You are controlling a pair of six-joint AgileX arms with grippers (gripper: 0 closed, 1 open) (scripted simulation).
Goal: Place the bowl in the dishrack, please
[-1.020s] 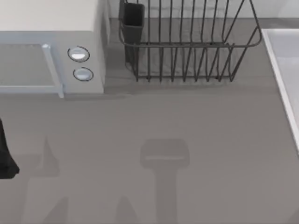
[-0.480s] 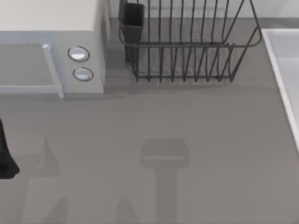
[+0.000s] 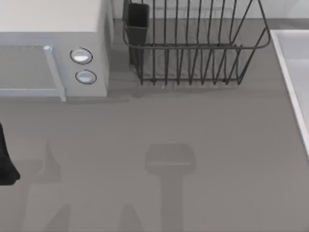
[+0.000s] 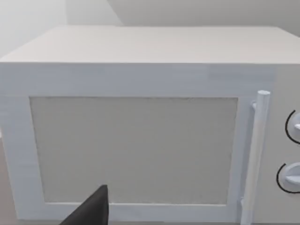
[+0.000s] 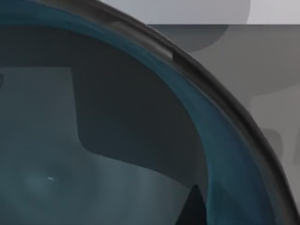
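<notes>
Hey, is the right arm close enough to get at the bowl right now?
Probably yes: the right wrist view looks straight into the bowl from very near, nothing between, a dark fingertip over its inside.

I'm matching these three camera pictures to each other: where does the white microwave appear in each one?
Top view: the microwave is at the upper left, left of the dishrack.
Left wrist view: its door, handle and two knobs face the camera at close range.
Right wrist view: not in it; the bowl is close up.
Shared landmark: the microwave's two round knobs.

Left arm (image 3: 6, 159) low at the table's left edge; one dark gripper finger tip (image 4: 91, 208) pointing up.
</notes>
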